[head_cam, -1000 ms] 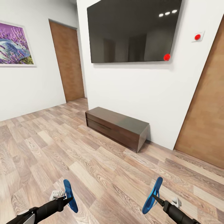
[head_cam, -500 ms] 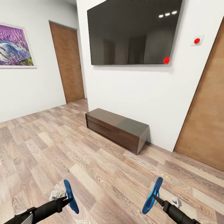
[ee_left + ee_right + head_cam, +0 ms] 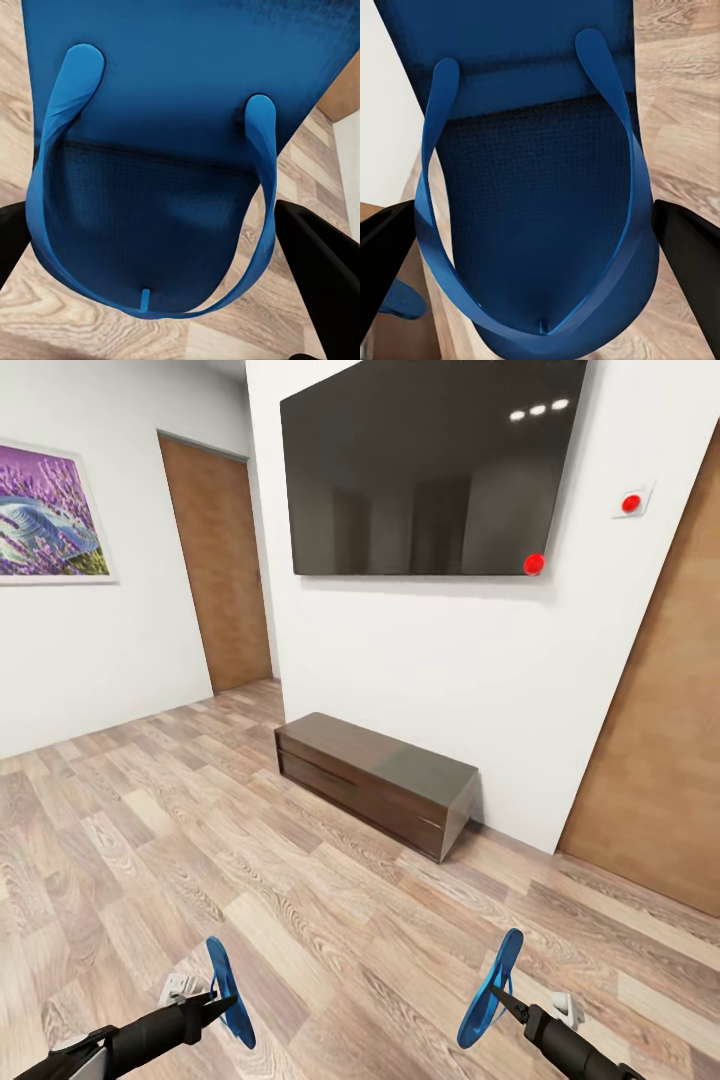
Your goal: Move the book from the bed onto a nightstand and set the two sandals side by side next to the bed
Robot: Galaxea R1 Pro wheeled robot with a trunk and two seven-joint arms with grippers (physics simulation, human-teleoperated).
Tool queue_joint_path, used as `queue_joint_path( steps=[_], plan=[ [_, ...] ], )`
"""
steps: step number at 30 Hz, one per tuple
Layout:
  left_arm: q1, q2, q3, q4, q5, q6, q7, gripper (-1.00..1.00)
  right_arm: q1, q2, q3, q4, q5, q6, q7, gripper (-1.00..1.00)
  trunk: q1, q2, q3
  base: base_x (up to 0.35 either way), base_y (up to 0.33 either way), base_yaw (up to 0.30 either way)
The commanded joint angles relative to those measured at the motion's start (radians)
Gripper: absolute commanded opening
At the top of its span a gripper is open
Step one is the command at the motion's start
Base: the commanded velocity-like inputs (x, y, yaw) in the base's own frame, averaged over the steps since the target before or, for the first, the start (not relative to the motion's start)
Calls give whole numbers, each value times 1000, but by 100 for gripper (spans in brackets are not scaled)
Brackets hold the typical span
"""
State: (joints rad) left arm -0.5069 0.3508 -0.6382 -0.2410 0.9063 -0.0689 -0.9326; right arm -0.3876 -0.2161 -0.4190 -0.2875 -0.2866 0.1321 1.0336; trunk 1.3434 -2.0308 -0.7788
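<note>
Sandals [image 3: 231,994] [image 3: 492,988] held above floor [image 3: 330,920]

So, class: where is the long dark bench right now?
In the head view, the bench sits mid-frame on the wood floor, against the white wall beneath the television.

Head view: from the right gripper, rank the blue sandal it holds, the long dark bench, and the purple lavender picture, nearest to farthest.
1. Blue flip-flop sandal, clamped in the right gripper itself.
2. Long low dark wooden bench, ahead on the wood floor against the white wall under the screen.
3. Purple lavender picture, on the far left wall.
</note>
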Motion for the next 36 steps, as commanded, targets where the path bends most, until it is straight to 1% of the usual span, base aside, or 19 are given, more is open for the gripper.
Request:
queue_joint_path(
  steps=[1,6,11,18,21,24,31,36],
  plan=[
    [-1,1,-9,0,5,-8,-1,-100,0,0,0,1,-8,11,3,-100,-4,7,2,0,0,0],
    [-1,-1,-10,0,5,-7,-1,-100,0,0,0,1,-8,11,3,-100,-23,42,18,0,0,0],
    [-1,-5,-9,3,5,3,0,-100,0,0,0,1,-8,11,3,-100,-23,42,18,0,0,0],
    [-1,-9,-9,33,5,4,1,-100,0,0,0,1,-8,11,4,-100,-23,42,18,0,0,1],
    [-1,-14,-9,35,5,4,3,-100,0,0,0,1,-8,11,5,-100,-23,42,18,0,0,59],
    [-1,-25,-9,36,5,4,6,-100,0,0,0,1,-8,11,6,-100,-23,42,18,0,0,157],
    [-1,-32,-9,64,5,2,10,-100,0,0,0,0,-8,11,6,-100,-23,42,18,0,0,220],
    [-1,-49,-9,69,5,-2,12,-100,0,1,0,1,-8,11,4,-100,-23,42,18,0,0,280]
  ],
)
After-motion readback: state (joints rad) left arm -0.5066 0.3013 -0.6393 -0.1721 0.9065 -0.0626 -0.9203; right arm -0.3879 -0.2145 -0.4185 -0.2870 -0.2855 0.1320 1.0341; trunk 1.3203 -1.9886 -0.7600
